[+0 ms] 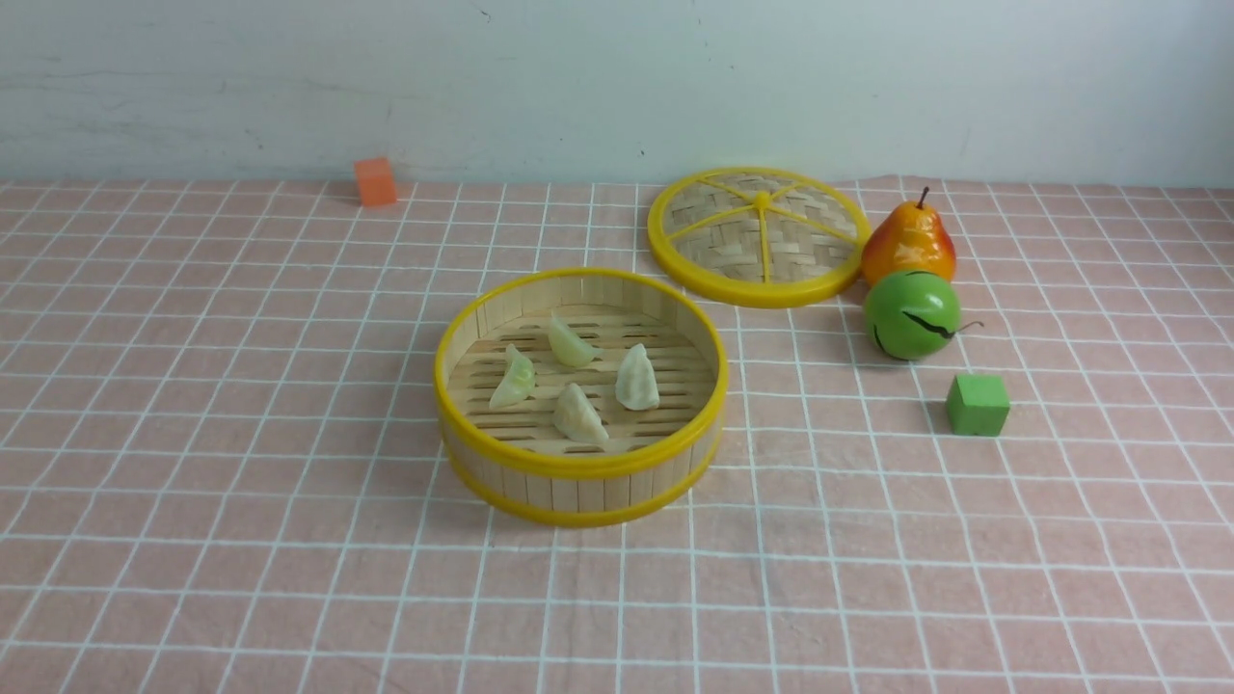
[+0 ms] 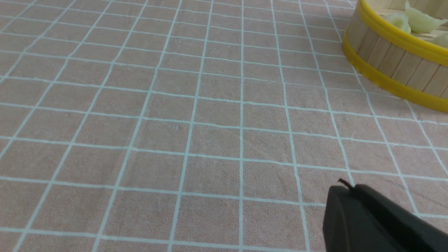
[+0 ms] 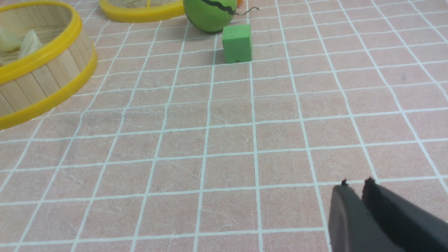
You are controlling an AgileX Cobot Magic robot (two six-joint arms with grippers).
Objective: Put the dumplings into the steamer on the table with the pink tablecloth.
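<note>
While both grippers (image 3: 355,183) sit apart, dumplings (image 1: 576,381) fill the steamer (image 1: 580,463).

Neither arm shows in the front view. In the left wrist view, the left gripper (image 2: 344,189) appears only as dark fingertips low in the corner, pressed together with no gap between them, holding nothing. In the right wrist view, the right gripper (image 3: 355,182) also shows just its dark tips, standing slightly apart with a narrow slit between them, empty. Both hang above the cloth without touching it.
</note>
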